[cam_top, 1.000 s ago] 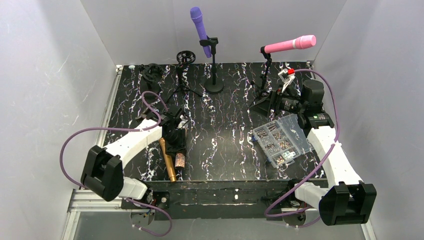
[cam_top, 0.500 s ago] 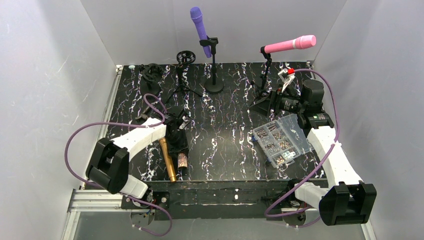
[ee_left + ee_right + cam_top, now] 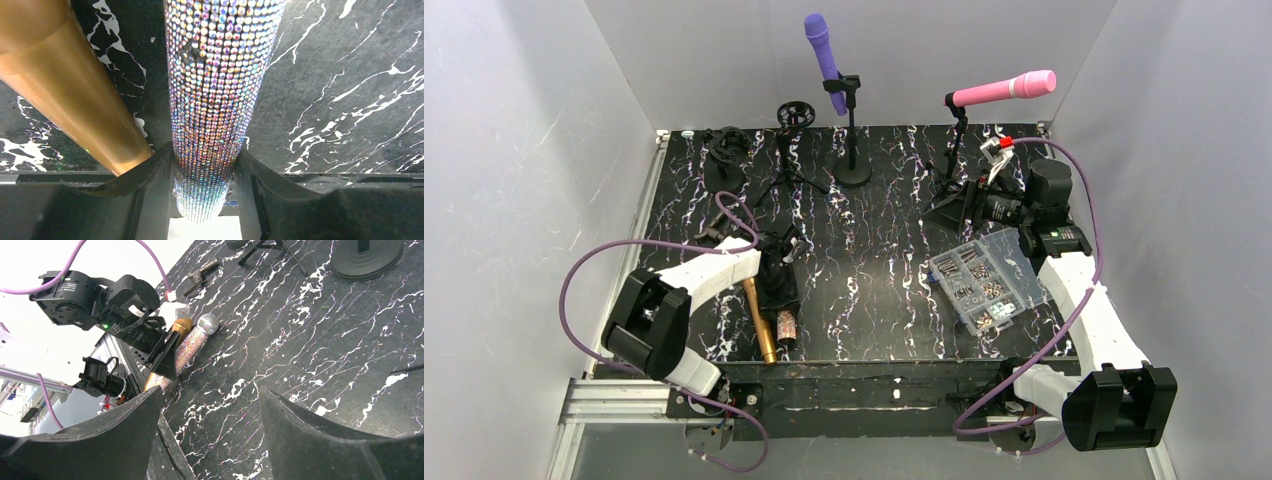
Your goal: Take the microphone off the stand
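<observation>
A purple microphone [image 3: 821, 48] stands in a clip on a round-base stand [image 3: 854, 140] at the back. A pink microphone [image 3: 1004, 88] lies in the clip of a tripod stand [image 3: 957, 140] at the back right. My left gripper [image 3: 777, 283] is low at the front left, its fingers pressed on both sides of a sparkly rhinestone microphone [image 3: 220, 85] that lies on the table beside a gold microphone [image 3: 65, 85]. Both also show in the top view, sparkly [image 3: 785, 325] and gold [image 3: 760, 320]. My right gripper [image 3: 210, 430] is open and empty, near the pink microphone's tripod feet.
A clear plastic box of small parts [image 3: 984, 278] lies at the right, next to my right arm. Two empty stands [image 3: 792, 115] [image 3: 727, 145] are at the back left. The black marbled table [image 3: 874, 260] ends in white walls on three sides.
My left arm's elbow has swung to the right and toward the back, and its gripper has shifted slightly over the sparkly microphone on the table. The right arm has not moved.
</observation>
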